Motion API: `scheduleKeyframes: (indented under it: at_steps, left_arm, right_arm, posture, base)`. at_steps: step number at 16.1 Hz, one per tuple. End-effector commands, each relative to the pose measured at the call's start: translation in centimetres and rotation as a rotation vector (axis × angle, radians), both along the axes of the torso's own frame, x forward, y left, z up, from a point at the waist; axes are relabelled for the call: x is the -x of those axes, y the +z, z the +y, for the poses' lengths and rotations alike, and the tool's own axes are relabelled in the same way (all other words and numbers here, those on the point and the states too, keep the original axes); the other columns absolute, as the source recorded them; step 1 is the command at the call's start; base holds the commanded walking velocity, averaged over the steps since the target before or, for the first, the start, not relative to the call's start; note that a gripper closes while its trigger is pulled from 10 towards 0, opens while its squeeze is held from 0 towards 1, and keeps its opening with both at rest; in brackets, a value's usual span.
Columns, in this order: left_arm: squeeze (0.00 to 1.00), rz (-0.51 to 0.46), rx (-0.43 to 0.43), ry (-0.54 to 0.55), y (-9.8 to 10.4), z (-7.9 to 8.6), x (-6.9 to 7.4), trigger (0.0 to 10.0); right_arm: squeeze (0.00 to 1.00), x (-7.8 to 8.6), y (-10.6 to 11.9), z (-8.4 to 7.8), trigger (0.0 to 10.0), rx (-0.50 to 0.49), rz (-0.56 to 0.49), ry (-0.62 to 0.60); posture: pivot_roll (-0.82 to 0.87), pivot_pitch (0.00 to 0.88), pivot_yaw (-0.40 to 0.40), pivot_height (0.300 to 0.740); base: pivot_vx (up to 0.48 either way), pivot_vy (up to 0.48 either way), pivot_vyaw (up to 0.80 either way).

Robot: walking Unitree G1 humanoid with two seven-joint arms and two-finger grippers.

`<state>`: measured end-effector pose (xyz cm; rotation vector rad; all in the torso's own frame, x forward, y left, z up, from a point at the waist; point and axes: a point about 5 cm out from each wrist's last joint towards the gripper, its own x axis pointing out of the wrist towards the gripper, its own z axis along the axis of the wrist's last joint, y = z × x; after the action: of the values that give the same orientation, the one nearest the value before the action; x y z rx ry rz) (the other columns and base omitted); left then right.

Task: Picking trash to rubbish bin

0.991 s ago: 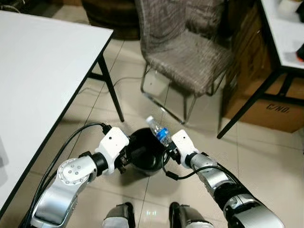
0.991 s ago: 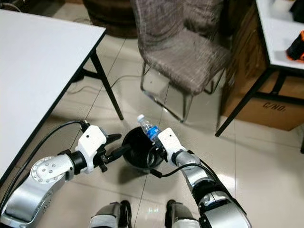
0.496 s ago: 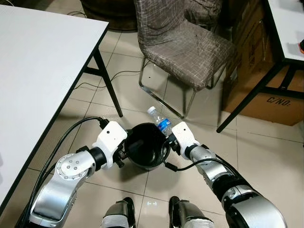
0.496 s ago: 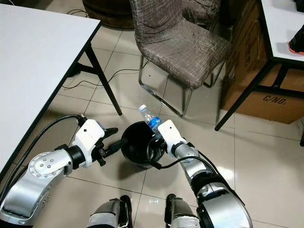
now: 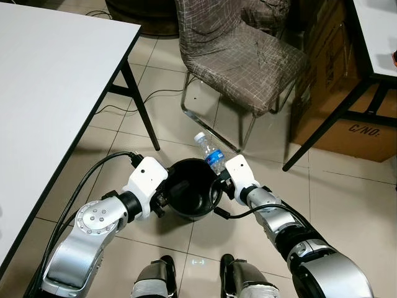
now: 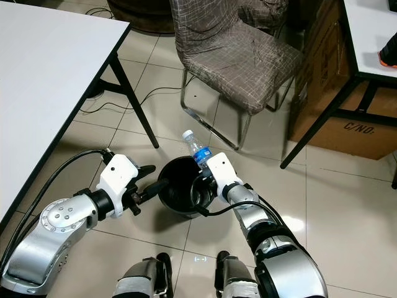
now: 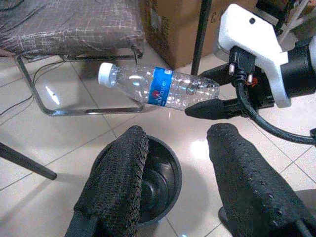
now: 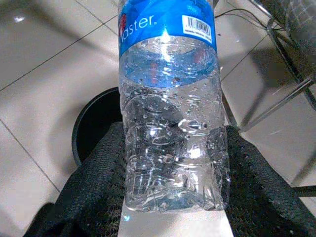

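Head view: the right hand (image 5: 218, 180) clamps a plastic water bottle (image 5: 209, 153) base-first over the far right rim of the black rubbish bin (image 5: 192, 197); let go now, it could tip outside. Left wrist view: the left hand (image 7: 175, 170) is spread, empty. Right wrist view: the blue label (image 8: 165, 19) reads "…aster".

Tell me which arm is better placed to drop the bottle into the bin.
The right. The right gripper already clamps the plastic water bottle at the far rim of the black rubbish bin. The left gripper is open and empty beside the bin.
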<state>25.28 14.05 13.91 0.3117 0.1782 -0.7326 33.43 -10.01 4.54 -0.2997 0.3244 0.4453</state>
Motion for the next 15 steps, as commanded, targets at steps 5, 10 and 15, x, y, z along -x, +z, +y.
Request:
scheduleKeyframes:
  at_steps: [5, 10, 15]
  left_arm:
    - [0.00, -0.007, -0.001, 0.011, 0.20, 0.03, 0.02, 10.0]
    - [0.00, -0.012, -0.004, 0.018, 0.21, 0.09, 0.01, 10.0]
    - [0.00, -0.017, -0.010, 0.029, 0.19, 0.23, -0.01, 10.0]
  right_arm:
    - [0.00, 0.49, -0.63, 0.10, 10.0, -0.035, 0.022, -0.013]
    - [1.00, 0.12, 0.03, 0.38, 10.0, -0.113, 0.015, -0.010]
    - [0.90, 0.14, 0.07, 0.63, 10.0, -0.129, 0.011, -0.014]
  posture:
    - [0.08, 0.300, 0.000, 0.740]
    - [0.08, 0.300, -0.002, 0.740]
    - [0.08, 0.291, -0.006, 0.740]
  base:
    - [0.000, 0.000, 0.00]
    - [0.000, 0.000, 0.00]
    - [0.000, 0.000, 0.00]
